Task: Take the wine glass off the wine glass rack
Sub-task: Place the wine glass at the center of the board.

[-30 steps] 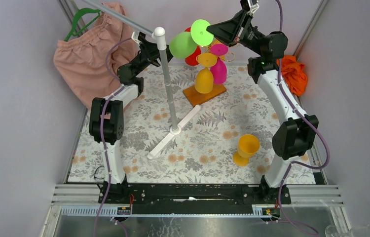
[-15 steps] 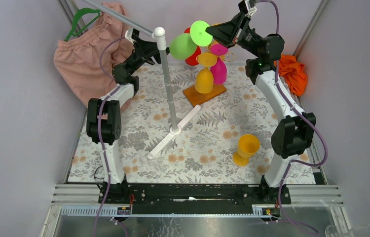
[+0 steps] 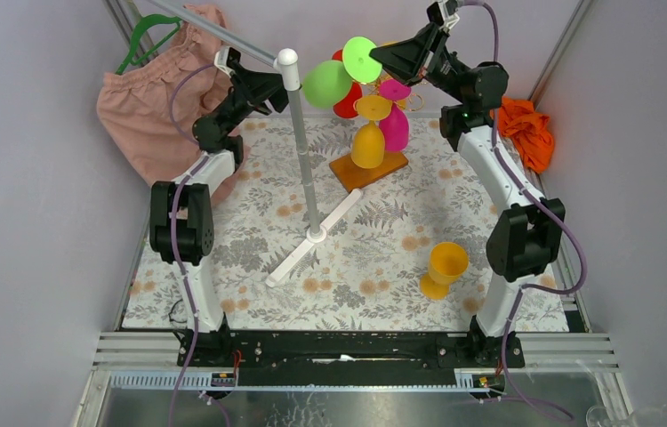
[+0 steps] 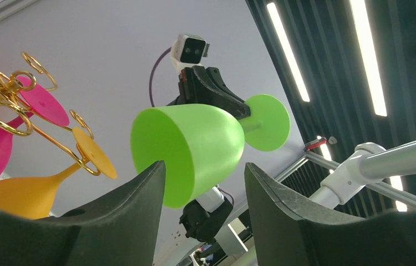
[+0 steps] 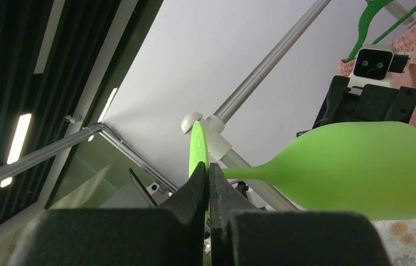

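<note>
The right gripper [image 5: 207, 169] is closed tight on the thin disc foot of the lime-green plastic wine glass [image 3: 328, 82], pinching the edge of the foot between its fingers. The glass is held on its side high above the counter, stem roughly level, with the bowl pointing towards the left arm. From the left wrist view it hangs apart from the scroll arms of the gold wire wine glass rack on its orange-brown wooden base [image 3: 370, 171].

The left gripper [image 4: 203, 166] is partly open and holds nothing. Its two black fingers [image 4: 139, 194] stand either side of the green bowl in its own view, and no contact shows.

On the rack, an orange-yellow glass [image 3: 367, 142], a magenta glass [image 3: 394, 126] and a red glass [image 3: 348, 104] hang bowl-down from the curled arms.

A yellow plastic goblet [image 3: 446, 264] stands on the floral-patterned counter [image 3: 383, 227] near the right arm, well apart from the rack. A white-and-grey pole stand with a cross foot [image 3: 312, 233] rises between the left arm and the rack.
</note>
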Robot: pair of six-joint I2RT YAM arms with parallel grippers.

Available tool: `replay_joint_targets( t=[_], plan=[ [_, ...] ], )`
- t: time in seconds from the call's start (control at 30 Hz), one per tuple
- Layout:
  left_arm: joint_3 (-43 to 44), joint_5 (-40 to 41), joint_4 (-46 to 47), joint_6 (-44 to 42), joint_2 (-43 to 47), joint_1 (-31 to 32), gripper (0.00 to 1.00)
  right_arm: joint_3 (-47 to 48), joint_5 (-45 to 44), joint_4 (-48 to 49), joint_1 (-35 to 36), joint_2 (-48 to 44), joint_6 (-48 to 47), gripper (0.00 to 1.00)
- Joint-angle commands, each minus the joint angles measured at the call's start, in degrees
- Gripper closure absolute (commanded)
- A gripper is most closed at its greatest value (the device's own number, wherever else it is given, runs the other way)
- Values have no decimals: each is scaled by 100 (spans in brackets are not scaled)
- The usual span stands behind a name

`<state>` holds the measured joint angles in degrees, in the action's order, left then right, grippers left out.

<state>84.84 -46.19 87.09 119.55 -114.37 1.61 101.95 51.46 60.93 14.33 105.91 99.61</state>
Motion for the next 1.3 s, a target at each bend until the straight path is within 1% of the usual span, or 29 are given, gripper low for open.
replay_joint_targets(
  t=[0.0,0.07,0.23,0.37,0.43,0.5,0.57,0.73,0.87,0.97,1.0,1.03,1.07,1.13,1.2,1.27],
  plan=[
    [-139,-124,506,18,171,52,38,332,-178,515,116,204,238,100],
    [-167,-135,511,16,193,90,38,342,-233,633,150,277,320,100],
    [-131,-129,517,80,284,235,39,377,-463,1493,217,619,958,100],
    [-94,-56,528,176,483,315,45,364,-651,2119,277,911,1496,100],
    [-37,-11,521,219,639,344,53,369,-701,2301,300,1021,1672,100],
    [-10,20,520,262,750,348,66,336,-703,2317,322,1036,1704,100],
    [38,27,512,317,870,345,77,334,-672,2304,340,1037,1690,100],
    [-59,39,511,324,1058,357,83,265,-580,2214,403,1030,1669,100],
    [-200,44,511,345,1068,347,100,172,-536,2259,413,1020,1683,100],
    [-387,48,511,345,1035,349,100,142,-534,2238,412,990,1671,99],
    [-437,61,511,333,1026,343,100,147,-523,2203,407,977,1655,92],
    [-527,76,511,312,1028,334,100,149,-523,2192,413,971,1639,81],
    [-604,91,511,299,1028,326,100,150,-523,2176,413,964,1629,76],
    [-736,111,511,257,1047,278,100,142,-523,2156,411,947,1595,63],
    [-824,138,511,238,1097,210,100,129,-510,2111,412,896,1550,53],
    [-888,145,511,231,1160,127,100,100,-529,2086,412,859,1535,47]
  ],
)
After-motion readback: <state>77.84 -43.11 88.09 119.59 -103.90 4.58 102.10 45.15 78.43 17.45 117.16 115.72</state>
